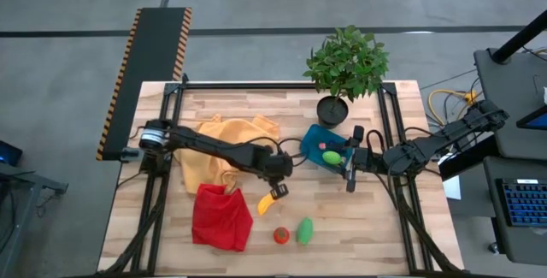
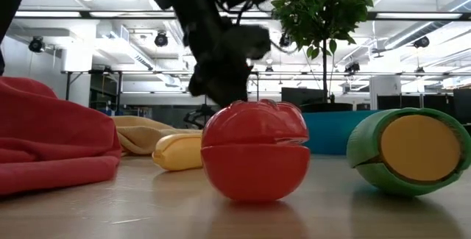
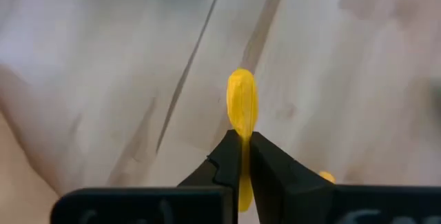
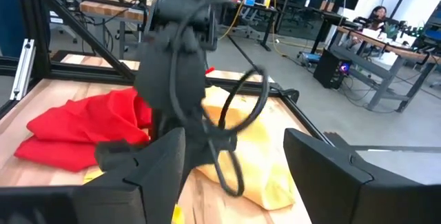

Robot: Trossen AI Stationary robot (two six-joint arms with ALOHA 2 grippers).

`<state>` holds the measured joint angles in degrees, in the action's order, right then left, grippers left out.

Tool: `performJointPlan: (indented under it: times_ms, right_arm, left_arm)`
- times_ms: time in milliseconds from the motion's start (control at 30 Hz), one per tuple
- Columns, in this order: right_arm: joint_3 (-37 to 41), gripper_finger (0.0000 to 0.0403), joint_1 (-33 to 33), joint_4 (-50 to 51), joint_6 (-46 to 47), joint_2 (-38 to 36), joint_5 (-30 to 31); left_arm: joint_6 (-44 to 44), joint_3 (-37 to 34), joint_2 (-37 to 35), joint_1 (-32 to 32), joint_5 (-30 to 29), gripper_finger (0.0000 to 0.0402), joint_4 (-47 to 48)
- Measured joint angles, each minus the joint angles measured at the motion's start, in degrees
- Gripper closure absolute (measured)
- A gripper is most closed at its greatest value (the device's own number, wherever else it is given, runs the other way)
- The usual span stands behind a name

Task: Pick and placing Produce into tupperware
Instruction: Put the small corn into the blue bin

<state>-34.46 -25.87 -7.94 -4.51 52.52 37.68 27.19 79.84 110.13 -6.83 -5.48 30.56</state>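
Your left hand (image 1: 278,192) is pinched on a thin yellow piece, above the banana (image 3: 242,107): bright yellow, smooth plastic, on the worktop (image 1: 359,227) mid-table beside the red cloth (image 1: 220,217). Right hand (image 1: 351,172) is part open, holding nothing, at the teal container (image 1: 318,138), which has a green piece (image 1: 331,156) inside. Tomato (image 2: 255,158) is glossy red with a seam round its middle; the cut green piece (image 2: 409,151) shows a yellow face. No readable labels.

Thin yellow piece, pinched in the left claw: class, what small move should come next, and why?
Probably a short lift straight up. The left claw is shut on the thin yellow piece, which lies low over the wooden table, and the teal-blue rectangular plastic container sits a little way to its right, so the piece needs clearance before travelling there.
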Motion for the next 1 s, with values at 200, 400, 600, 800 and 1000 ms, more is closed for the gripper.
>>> performJointPlan:
  times_ms: [200, 400, 600, 800, 1000]
  right_arm:
    - [0.0, 0.0163, 0.0, 0.0, 0.0, -0.2, 3.6]
    - [0.0, 0.0165, 0.0, -0.4, 0.8, -2.1, 10.5]
    - [0.0, 0.0165, 0.0, 0.1, 1.5, -3.5, 10.5]
    - [0.0, 0.0165, 0.0, 0.6, 1.5, -3.7, 10.5]
    - [0.0, 0.0165, 0.0, 1.4, 1.5, -3.7, 10.5]
  left_arm:
    - [-6.9, 3.7, -2.4, 0.8, -0.6, 0.04, -3.6]
    - [-13.7, 7.1, -2.2, 3.8, -0.6, 0.04, -10.6]
    - [-15.6, 8.2, -0.1, 8.2, -0.2, 0.04, -15.5]
    - [-15.7, 9.1, 4.1, 12.0, 3.5, 0.04, -21.0]
    - [-15.7, 12.9, 9.0, 13.8, 4.4, 0.04, -23.4]
